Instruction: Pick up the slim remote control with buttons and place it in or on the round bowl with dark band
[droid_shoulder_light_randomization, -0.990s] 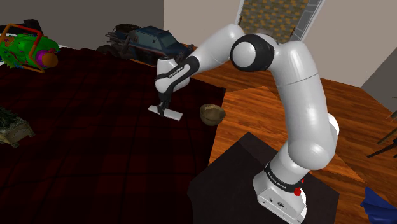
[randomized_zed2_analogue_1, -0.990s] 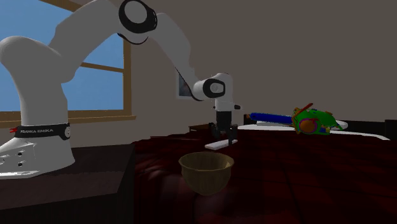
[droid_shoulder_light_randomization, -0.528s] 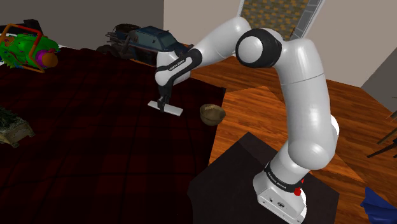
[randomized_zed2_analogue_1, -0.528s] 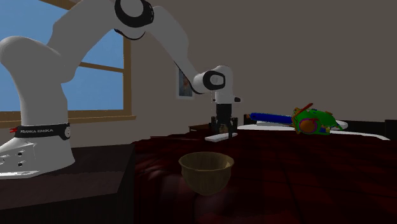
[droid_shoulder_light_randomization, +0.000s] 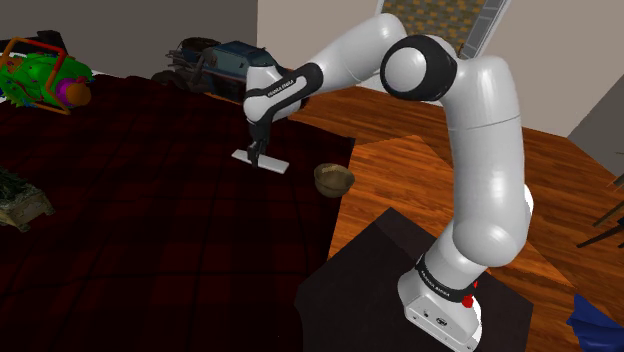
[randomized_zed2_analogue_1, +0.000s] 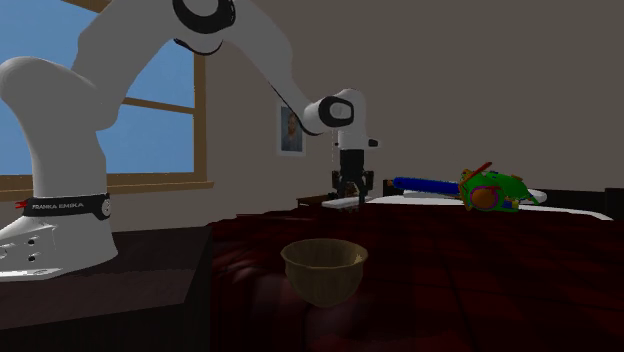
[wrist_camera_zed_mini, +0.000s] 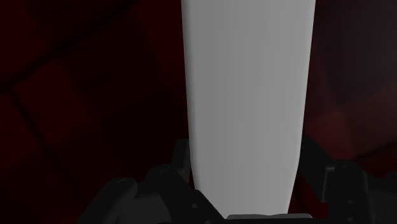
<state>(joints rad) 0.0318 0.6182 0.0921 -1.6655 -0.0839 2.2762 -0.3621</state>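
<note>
A slim, flat remote (droid_shoulder_light_randomization: 262, 161), drawn plain pale grey, hangs level above the dark red checked bed cover (droid_shoulder_light_randomization: 130, 200). My gripper (droid_shoulder_light_randomization: 257, 152) is shut on it from above. In the second exterior view the remote (randomized_zed2_analogue_1: 342, 201) sits under the black gripper (randomized_zed2_analogue_1: 351, 194), well above the cover. The wrist view has the grey remote (wrist_camera_zed_mini: 248, 95) running away from the hand, clasped between the two black fingers (wrist_camera_zed_mini: 179, 162). The round tan bowl (droid_shoulder_light_randomization: 334, 179) stands near the cover's edge, toward the shoulder view's right of the remote; it is also in the second exterior view (randomized_zed2_analogue_1: 324, 269).
A toy truck (droid_shoulder_light_randomization: 230, 65) stands at the back of the cover. A green and orange toy (droid_shoulder_light_randomization: 45, 77) lies at the far left, another object (droid_shoulder_light_randomization: 20, 198) at the left edge. Wooden floor (droid_shoulder_light_randomization: 420, 170) lies beyond the bowl; my stand (droid_shoulder_light_randomization: 400, 300) is at lower right.
The gripper has risen with the remote in it, lifting it clear of the cover. The bowl has not moved.
</note>
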